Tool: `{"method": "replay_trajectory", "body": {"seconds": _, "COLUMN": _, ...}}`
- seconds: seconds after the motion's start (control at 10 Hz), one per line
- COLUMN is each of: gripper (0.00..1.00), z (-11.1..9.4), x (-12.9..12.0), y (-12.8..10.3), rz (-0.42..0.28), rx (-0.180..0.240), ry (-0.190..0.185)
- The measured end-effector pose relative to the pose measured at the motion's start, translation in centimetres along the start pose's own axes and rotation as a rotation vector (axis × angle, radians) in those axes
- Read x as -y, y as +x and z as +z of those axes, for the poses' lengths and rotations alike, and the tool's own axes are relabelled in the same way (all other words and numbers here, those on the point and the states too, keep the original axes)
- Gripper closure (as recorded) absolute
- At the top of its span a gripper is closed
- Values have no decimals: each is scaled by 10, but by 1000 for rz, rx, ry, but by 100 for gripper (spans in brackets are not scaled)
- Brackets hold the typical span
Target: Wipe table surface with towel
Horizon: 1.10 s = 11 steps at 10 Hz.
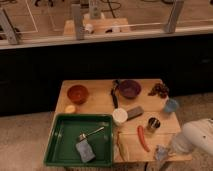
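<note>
The towel [160,151], a small crumpled grey-blue cloth, lies on the table [100,107] near its front right corner. My gripper [168,149] is at the end of the white arm [197,137], which reaches in from the right. It is shut on the towel and presses it onto the tan wood. The fingers themselves are hidden by the cloth and the arm's end.
Just left of the towel lie a red chili [143,138] and a metal cup [153,124]. Further back are a blue cup [171,106], a dark grey bar [135,113], a white cup [119,116], a purple bowl [129,88] and an orange bowl [77,93]. A green tray [62,145] holding a sponge block [85,151] fills the front left.
</note>
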Motion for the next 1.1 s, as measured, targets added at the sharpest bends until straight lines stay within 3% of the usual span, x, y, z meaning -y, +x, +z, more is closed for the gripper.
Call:
{"method": "replay_trajectory", "body": {"seconds": 0.2, "gripper": 96, "z": 4, "x": -9, "y": 19, "rz": 24, "rx": -19, "ry": -17}}
{"method": "replay_trajectory", "body": {"seconds": 0.6, "gripper": 96, "z": 8, "x": 6, "y": 49, "rz": 100, "rx": -39, "ry": -12}}
{"method": "replay_trajectory", "body": {"seconds": 0.9, "gripper": 96, "z": 1, "x": 43, "y": 57, "rz": 151, "rx": -23, "ry": 31}}
{"method": "replay_trajectory", "body": {"seconds": 1.1, "gripper": 96, "z": -1, "x": 60, "y": 47, "rz": 143, "rx": -5, "ry": 49}}
